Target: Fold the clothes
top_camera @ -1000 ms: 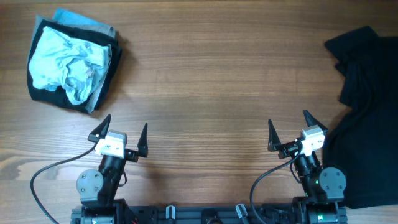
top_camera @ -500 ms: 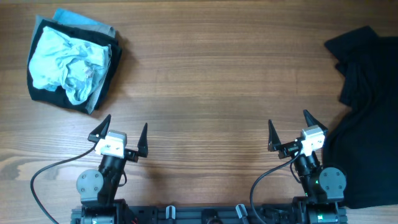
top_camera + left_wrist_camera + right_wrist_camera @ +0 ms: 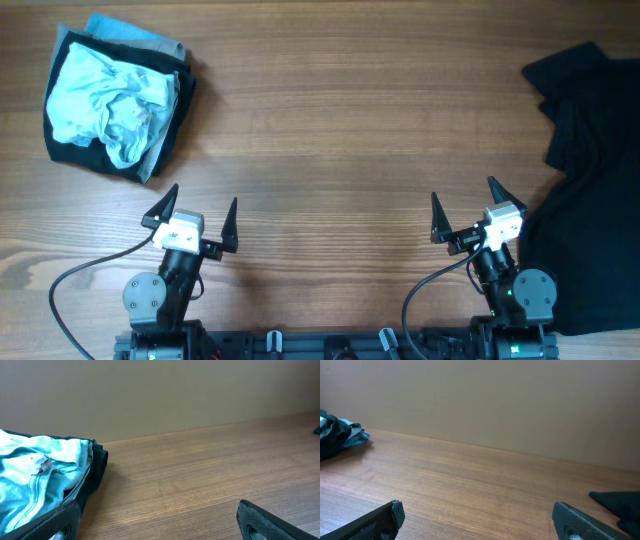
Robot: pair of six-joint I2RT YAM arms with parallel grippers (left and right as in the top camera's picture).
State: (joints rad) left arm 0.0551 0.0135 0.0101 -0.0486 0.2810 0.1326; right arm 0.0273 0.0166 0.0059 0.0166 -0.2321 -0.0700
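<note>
Currently both jaws stand wide and empty: left gripper (image 3: 203,200) at 7 o'clock in the overhead view, right gripper (image 3: 463,192) at 5 o'clock, both by the near edge. We judge folding of the black T-shirt (image 3: 590,200) not yet begun. It lies rumpled at 3 o'clock, just beside the right arm, running out of view. The next move calls for pinching a hem and dragging it to centre. The bare table (image 3: 330,130) gives room there. The folded pile (image 3: 115,100) at 10 o'clock is well apart.
</note>
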